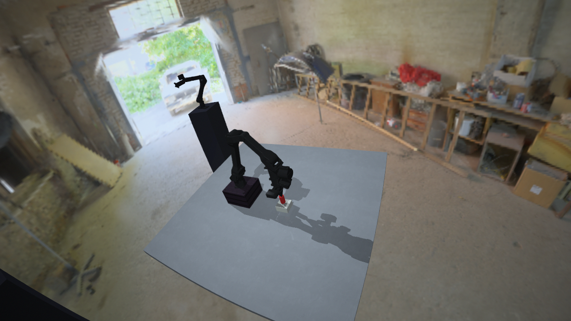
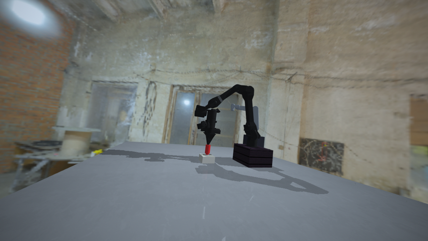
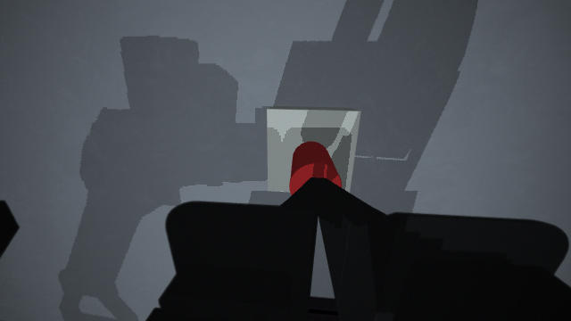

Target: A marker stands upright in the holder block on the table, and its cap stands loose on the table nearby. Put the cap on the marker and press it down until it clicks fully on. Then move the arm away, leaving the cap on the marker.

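Note:
The red cap (image 1: 282, 199) (image 2: 207, 149) (image 3: 310, 153) stands upright over the middle of the pale holder block (image 1: 279, 209) (image 2: 207, 159) (image 3: 277, 165). In the exterior view its lower end is close to the block's top, and no marker body shows between them. My gripper (image 1: 281, 195) (image 2: 208, 143) (image 3: 317, 185) is shut with nothing between the fingers. Its joined tips point down at the cap's top and appear to touch it; in the wrist view they cover part of the cap's top end. The marker is hidden under the cap.
The arm's dark base box (image 1: 242, 193) (image 2: 252, 156) stands on the grey table (image 1: 247, 255) (image 2: 149, 203), beside the holder block. A second small arm (image 1: 202, 89) on a tall black pedestal (image 1: 210, 133) stands beyond the table's edge.

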Robot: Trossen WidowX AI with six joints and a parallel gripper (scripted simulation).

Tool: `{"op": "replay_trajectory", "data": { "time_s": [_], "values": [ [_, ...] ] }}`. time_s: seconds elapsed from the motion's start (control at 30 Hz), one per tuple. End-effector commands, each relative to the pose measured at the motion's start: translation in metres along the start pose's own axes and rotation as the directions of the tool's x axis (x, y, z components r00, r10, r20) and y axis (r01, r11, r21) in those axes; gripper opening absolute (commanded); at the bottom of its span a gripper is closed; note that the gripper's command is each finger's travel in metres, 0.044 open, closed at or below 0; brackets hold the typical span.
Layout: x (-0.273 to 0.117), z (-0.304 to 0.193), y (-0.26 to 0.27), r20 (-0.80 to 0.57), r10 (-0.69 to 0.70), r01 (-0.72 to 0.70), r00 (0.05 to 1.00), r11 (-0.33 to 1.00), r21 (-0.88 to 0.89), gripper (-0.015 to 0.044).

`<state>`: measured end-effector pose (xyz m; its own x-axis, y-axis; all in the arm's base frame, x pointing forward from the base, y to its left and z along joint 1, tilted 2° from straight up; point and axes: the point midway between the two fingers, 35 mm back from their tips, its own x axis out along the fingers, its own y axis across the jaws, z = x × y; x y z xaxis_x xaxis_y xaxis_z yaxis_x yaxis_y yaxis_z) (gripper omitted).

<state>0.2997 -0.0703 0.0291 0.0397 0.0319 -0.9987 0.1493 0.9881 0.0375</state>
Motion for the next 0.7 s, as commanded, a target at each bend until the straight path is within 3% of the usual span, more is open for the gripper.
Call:
{"op": "replay_trajectory", "data": {
  "time_s": [0.0,0.2,0.4,0.57,0.67],
  "values": [
    [0.000,0.000,0.000,0.000,0.000,0.000,1.000,1.000,0.000,0.0000],
    [-0.002,0.000,0.000,0.000,0.000,0.000,1.000,1.000,0.000,0.0000],
    [-0.080,0.003,0.000,-0.001,0.000,0.000,1.000,1.000,0.000,0.0000],
    [-0.089,0.001,0.000,-0.001,0.000,0.000,1.000,1.000,0.000,0.0000],
    [-0.089,0.001,0.000,-0.001,0.000,0.000,1.000,1.000,0.000,0.0079]
  ]
}}
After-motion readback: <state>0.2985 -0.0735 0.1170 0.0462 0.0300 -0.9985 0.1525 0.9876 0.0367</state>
